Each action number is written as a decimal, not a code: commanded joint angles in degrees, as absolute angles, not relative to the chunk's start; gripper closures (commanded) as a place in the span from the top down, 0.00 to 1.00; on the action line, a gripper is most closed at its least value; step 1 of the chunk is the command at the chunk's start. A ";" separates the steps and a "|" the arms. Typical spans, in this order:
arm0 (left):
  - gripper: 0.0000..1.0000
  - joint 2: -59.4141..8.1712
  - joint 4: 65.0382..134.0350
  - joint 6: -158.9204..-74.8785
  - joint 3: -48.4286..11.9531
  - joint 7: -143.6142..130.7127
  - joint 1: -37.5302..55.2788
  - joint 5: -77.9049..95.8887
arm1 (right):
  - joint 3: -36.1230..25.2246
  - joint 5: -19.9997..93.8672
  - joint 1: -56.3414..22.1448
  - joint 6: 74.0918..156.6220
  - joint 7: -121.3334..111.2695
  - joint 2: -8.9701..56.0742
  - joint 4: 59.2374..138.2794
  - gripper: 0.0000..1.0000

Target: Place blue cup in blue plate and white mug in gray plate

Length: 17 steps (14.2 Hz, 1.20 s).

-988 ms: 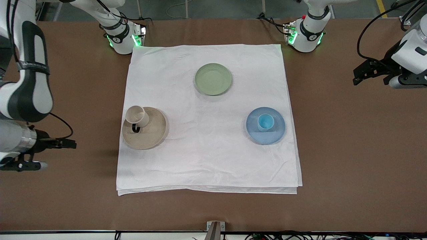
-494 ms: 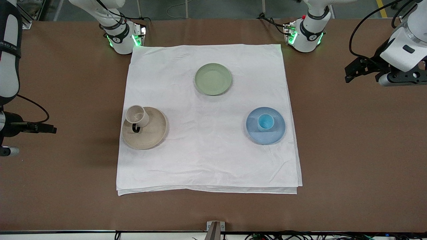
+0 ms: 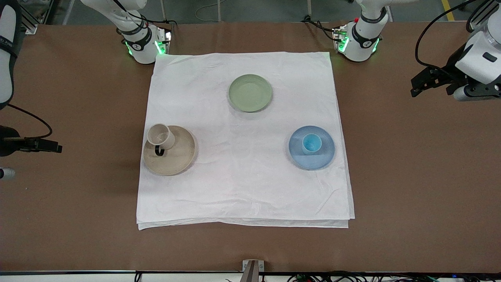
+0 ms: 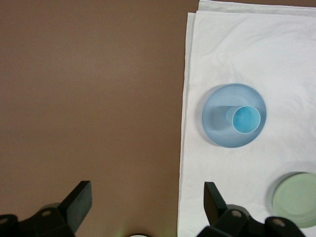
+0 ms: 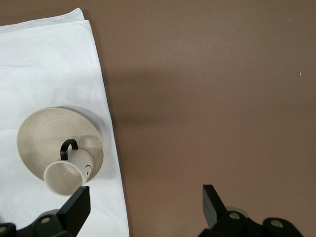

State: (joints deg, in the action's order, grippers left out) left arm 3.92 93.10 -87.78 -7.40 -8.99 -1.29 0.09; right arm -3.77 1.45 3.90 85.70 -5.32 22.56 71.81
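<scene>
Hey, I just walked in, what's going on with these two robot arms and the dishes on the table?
Nothing is being handled right now. The small light-blue cup stands in the pale-blue plate, and the cream-white mug with the dark handle sits at the edge of the beige-gray ridged plate, both on a white cloth. A pale green plate lies empty farther from the front camera. The left gripper and right gripper are open, over bare table at their own ends.
</scene>
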 commanded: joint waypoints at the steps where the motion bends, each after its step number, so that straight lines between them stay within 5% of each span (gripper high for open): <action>1: 1.00 4.84 93.43 -87.27 -7.65 -8.26 -2.11 0.70 | -3.34 0.79 3.25 85.25 -5.45 18.03 75.13 1.00; 10: 1.00 4.66 93.08 -87.10 -7.65 -8.17 -2.11 -0.52 | -3.96 0.18 0.79 90.35 -5.45 2.56 92.88 1.00; 17: 1.00 3.87 91.76 -87.01 -7.56 -8.09 -2.29 -0.35 | -4.48 0.18 0.09 86.84 -5.45 -4.56 95.36 1.00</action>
State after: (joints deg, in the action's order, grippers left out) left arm 4.22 92.99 -87.55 -7.35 -8.91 -1.89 0.06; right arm -3.73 1.34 0.77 87.21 -5.34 -1.29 92.84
